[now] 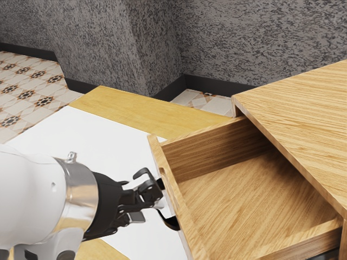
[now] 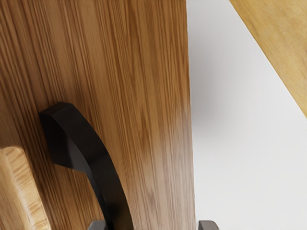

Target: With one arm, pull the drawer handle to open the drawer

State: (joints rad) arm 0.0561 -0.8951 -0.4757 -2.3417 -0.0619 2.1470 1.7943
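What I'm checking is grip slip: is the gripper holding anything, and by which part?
Nothing is clamped: the gripper is open, and the black drawer handle passes between its jaws, close to one side, around the handle's curved middle.

Walls (image 1: 255,38) read as speckled grey, stone-like, with one section (image 1: 103,43) jutting forward into a corner and a dark baseboard (image 1: 211,84) along their foot. Floor (image 1: 27,86) is pale tile with brown-and-black ornamental medallions; I see it at the exterior view's left and again in a small patch (image 1: 200,100) behind the furniture. I note a table with a white top (image 1: 81,141) edged by a light-wood band (image 1: 135,111), and a light-oak cabinet top (image 1: 303,108) standing higher at the exterior view's right; light is even and soft.
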